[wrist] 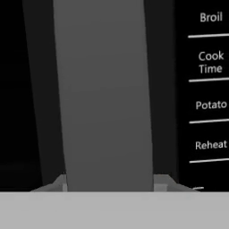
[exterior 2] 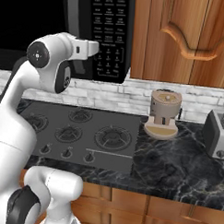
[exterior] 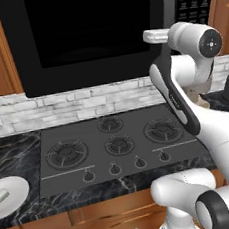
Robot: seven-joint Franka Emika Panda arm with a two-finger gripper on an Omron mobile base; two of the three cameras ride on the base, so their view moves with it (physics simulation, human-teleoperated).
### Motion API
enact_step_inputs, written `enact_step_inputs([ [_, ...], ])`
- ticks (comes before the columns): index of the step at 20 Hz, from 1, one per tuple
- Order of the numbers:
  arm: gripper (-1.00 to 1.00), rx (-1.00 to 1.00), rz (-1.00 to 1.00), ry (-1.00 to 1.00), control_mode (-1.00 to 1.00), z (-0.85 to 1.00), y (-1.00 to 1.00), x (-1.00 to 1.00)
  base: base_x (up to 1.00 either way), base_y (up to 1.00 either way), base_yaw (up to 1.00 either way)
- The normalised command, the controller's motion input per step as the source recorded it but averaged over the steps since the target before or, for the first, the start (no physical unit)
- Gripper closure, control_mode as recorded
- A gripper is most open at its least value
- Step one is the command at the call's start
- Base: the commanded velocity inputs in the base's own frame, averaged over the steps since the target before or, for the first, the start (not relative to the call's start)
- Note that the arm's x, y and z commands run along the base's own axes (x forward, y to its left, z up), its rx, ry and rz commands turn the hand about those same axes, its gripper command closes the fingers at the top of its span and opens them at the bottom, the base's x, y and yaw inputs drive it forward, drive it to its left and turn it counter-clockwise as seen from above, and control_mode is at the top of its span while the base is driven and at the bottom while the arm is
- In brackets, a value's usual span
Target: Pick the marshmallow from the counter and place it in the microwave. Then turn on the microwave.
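The marshmallow [exterior: 1,196], a tiny off-white block, lies on a round white plate [exterior: 12,196] on the black counter [exterior: 15,150] at the far left. The black microwave [exterior: 92,33] hangs above the stove with its dark glass door closed. My arm reaches up to its right side, next to the keypad [exterior 2: 108,35]. In the hand view my gripper [wrist: 112,183] straddles the grey handle strip [wrist: 105,98], with a fingertip [wrist: 62,183] pressed against each side of it. Keypad labels such as Broil and Reheat [wrist: 211,145] show just to the right.
A dark grey stovetop [exterior: 114,141] with several burners and knobs lies under the microwave. To its right on the counter [exterior 2: 176,167] stand a round wooden appliance [exterior 2: 163,114] and a toaster [exterior 2: 218,132]. Wooden wall cabinets [exterior 2: 191,39] flank the microwave.
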Motion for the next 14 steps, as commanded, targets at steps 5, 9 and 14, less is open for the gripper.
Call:
enact_step_inputs([
  [5, 1.0, 0.0, 0.0, 0.0, -1.0, 0.0, 0.08, -0.35, 0.0, 0.0, 0.0],
  [9, 1.0, 0.0, 0.0, 0.0, -1.0, 0.1, 0.19, -0.66, 0.0, 0.0, 0.0],
  [14, 1.0, -0.01, 0.0, 0.0, -1.0, 0.21, 0.2, -0.89, 0.0, 0.0, 0.0],
])
